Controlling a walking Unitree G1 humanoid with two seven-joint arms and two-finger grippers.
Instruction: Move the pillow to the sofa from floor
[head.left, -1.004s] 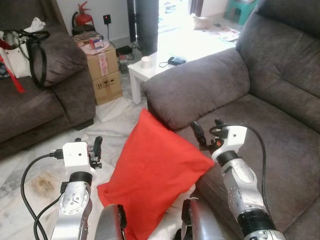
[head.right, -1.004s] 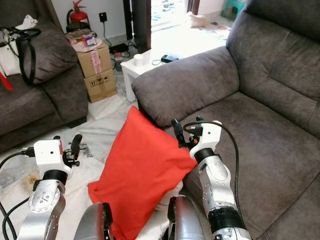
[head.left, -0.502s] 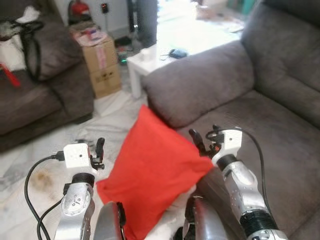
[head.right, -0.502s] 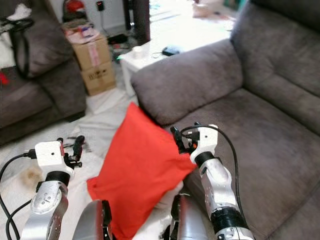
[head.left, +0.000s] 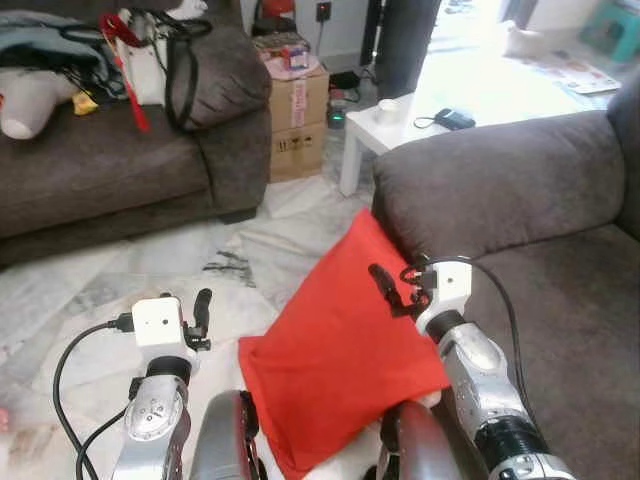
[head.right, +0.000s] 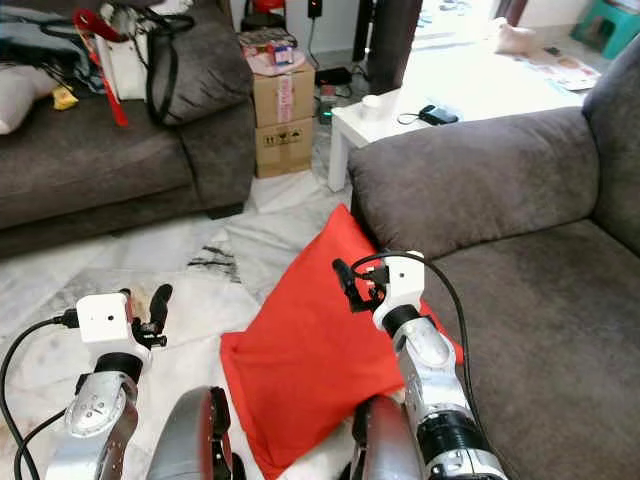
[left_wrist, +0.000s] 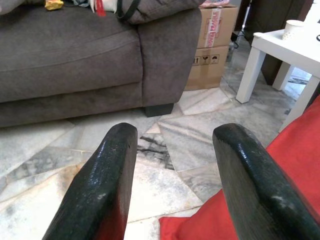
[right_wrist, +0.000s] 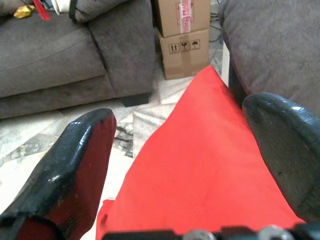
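The red pillow (head.left: 340, 345) stands tilted on the marble floor, leaning against the front of the grey sofa (head.left: 570, 300) below its armrest (head.left: 480, 190). My right gripper (head.left: 392, 287) is open at the pillow's upper right edge. In the right wrist view its two fingers stand wide apart, with the pillow (right_wrist: 200, 160) spread between and beyond them. My left gripper (head.left: 199, 309) hovers open over the floor, a little left of the pillow. In the left wrist view the pillow's corner (left_wrist: 295, 150) shows beside one fingertip.
A second grey sofa (head.left: 100, 170) with bags (head.left: 180, 50) on it stands at the back left. Stacked cardboard boxes (head.left: 297, 110) and a white side table (head.left: 400, 125) sit beyond the pillow. Bare marble floor (head.left: 120, 280) lies to the left.
The camera has swung left, so the whole scene has shifted right. Both grippers keep their places beside the pillow, and the pillow stays leaning on the sofa.
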